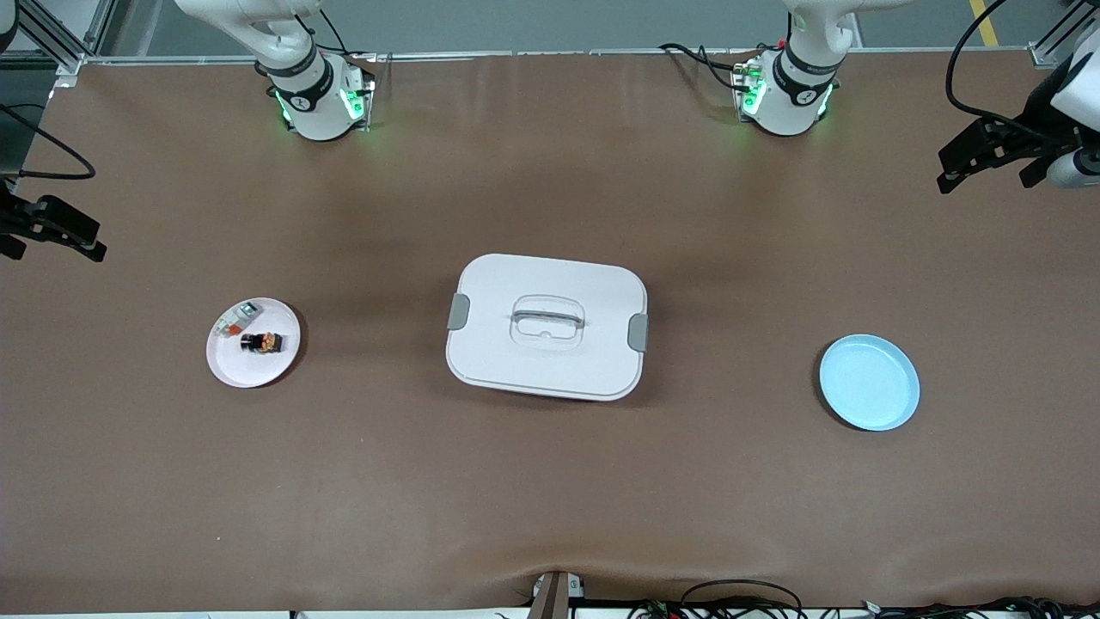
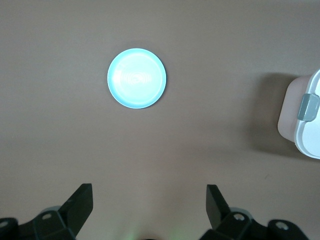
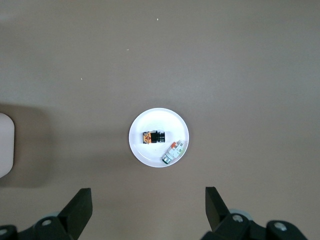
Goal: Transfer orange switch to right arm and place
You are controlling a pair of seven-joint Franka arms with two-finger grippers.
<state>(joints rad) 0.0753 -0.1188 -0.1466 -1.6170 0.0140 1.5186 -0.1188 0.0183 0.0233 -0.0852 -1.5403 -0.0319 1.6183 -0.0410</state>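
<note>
The left gripper [image 2: 150, 210] hangs high over the brown table [image 2: 60, 150], its two black fingers [image 2: 82, 200] spread wide apart with nothing between them. On the table lies a round light-blue plate [image 2: 136, 78], bare. At three o'clock from the plate, well apart from it, shows one end of a white lidded box [image 2: 310, 135] with a grey latch [image 2: 308, 107].

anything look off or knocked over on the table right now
Nothing stands out. The orange switch and a whitish-grey block lie on the white plate, the lidded white box sits closed, and the blue plate is bare.
</note>
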